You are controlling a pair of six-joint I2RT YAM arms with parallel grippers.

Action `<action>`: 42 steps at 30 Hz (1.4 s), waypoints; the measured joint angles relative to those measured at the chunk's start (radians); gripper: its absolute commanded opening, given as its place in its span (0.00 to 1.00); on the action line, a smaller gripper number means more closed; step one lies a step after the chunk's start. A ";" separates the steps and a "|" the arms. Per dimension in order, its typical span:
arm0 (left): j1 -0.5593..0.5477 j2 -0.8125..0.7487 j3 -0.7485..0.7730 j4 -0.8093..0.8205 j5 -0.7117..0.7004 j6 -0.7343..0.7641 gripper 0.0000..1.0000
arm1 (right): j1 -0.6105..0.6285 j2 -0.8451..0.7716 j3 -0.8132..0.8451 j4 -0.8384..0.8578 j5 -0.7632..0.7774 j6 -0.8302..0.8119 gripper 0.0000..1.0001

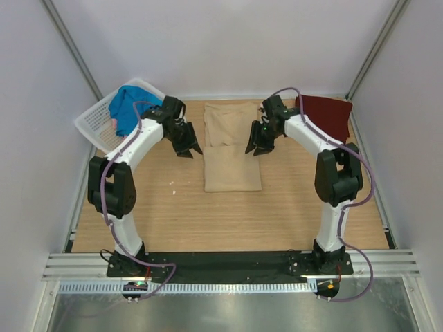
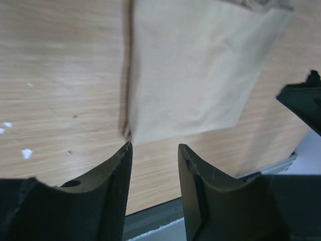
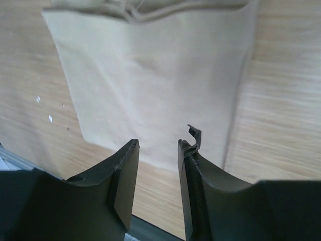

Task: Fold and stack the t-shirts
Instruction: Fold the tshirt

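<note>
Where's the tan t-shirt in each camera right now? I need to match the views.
Top external: the tan t-shirt lies flat just above the picture's centre.
Left wrist: it fills the upper middle and right.
Right wrist: it fills the upper middle.
Shared landmark: the white specks on the wooden table beside the shirt.

- Four t-shirts: one tan t-shirt (image 1: 232,149); one maroon t-shirt (image 1: 327,114) far right of it; one blue t-shirt (image 1: 128,107) and one pink t-shirt (image 1: 113,122), barely showing, far left of it.
- One white lattice basket (image 1: 93,124), left of the tan t-shirt.
- Two arms, one on each side of the tan t-shirt.
- Two grippers: left gripper (image 1: 187,150) and right gripper (image 1: 257,148), just beside its edges.
- One wooden table (image 1: 173,221) beneath it.
</note>
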 measured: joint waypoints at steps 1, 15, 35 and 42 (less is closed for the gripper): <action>-0.018 -0.026 -0.037 0.024 0.010 -0.003 0.42 | 0.027 -0.018 -0.032 0.016 -0.009 0.002 0.43; -0.182 0.030 -0.309 0.309 0.121 -0.053 0.22 | 0.000 -0.090 -0.536 0.286 -0.256 0.024 0.01; -0.303 -0.224 -0.773 0.456 0.117 -0.156 0.22 | 0.034 -0.361 -0.919 0.369 -0.315 0.040 0.04; -0.343 -0.489 -0.827 0.285 0.053 -0.180 0.52 | 0.055 -0.590 -0.987 0.192 -0.248 0.043 0.28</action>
